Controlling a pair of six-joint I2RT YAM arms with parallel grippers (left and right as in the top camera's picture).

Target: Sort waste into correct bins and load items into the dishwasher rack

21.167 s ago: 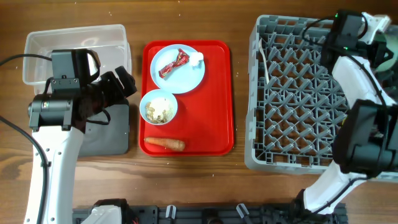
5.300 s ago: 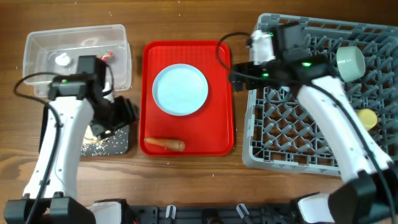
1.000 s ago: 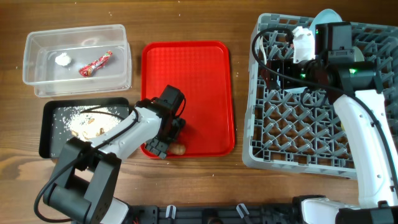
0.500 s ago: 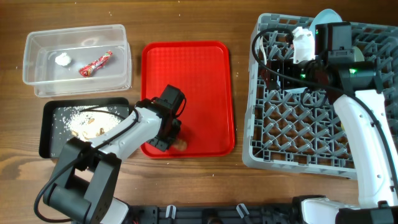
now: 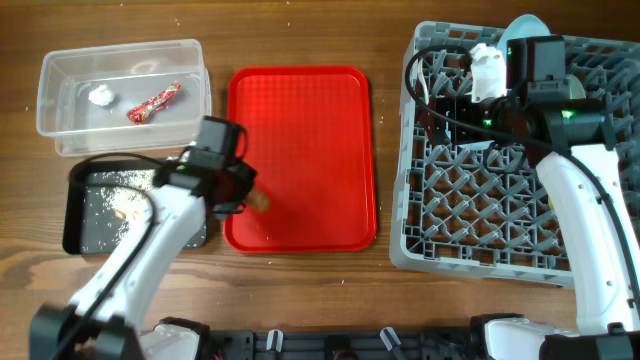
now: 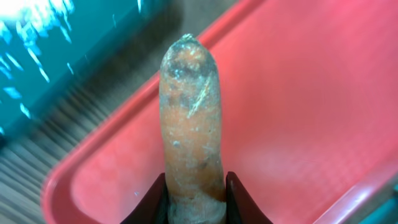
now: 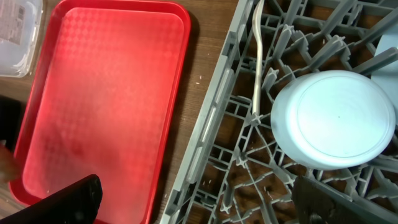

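Note:
My left gripper (image 5: 250, 196) is shut on the orange carrot (image 5: 262, 201), held above the left edge of the red tray (image 5: 310, 120). In the left wrist view the carrot (image 6: 189, 124) sticks out from between the two fingers of the gripper (image 6: 196, 202). The clear tub (image 5: 60, 135) holds the red-and-silver wrapper (image 5: 152, 102) and the white scrap (image 5: 99, 96). Beige food scraps lie in the black tray (image 5: 72, 215). My right gripper (image 7: 199, 205) hangs open over the left side of the dishwasher rack (image 5: 470, 235), near an upturned white bowl (image 7: 336, 118).
The red tray (image 7: 106, 93) has nothing on it. A pale-blue plate (image 5: 525, 23) stands at the rack's far edge. A pale piece of cutlery lies in the rack. My left arm lies across the black tray's right part.
My left gripper closed on the carrot at the tray's front left, lifted it and carried it toward the tray's left edge. The right arm has moved and its gripper has opened.

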